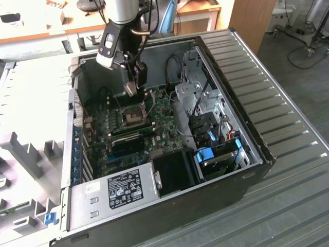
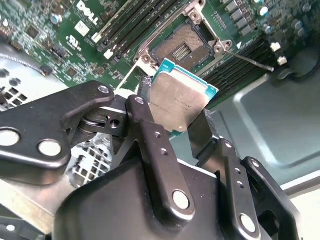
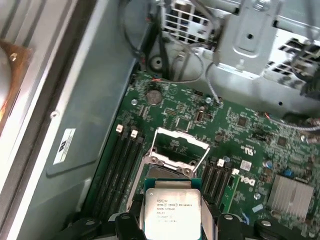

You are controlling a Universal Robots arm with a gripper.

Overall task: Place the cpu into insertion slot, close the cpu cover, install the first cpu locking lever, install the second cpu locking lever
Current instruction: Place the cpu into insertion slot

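Above the board's (image 2: 60, 35) bare socket (image 2: 182, 47), gripper (image 2: 172, 114) is clamped on the chip's (image 2: 180, 97) two opposite edges, so its contact face is untouched and it hangs short of the recess, cover (image 3: 182, 137) tipped up out of the way.

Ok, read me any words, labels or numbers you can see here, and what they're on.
On the cpu, held in the end effector: lines of print on its metal top, too small to read.
On the circuit board: white logo lettering, a brand mark, not quoted.
On the power supply label: dense print, too small to read.
On the case wall sticker: dark triangle sign, its text blurred.
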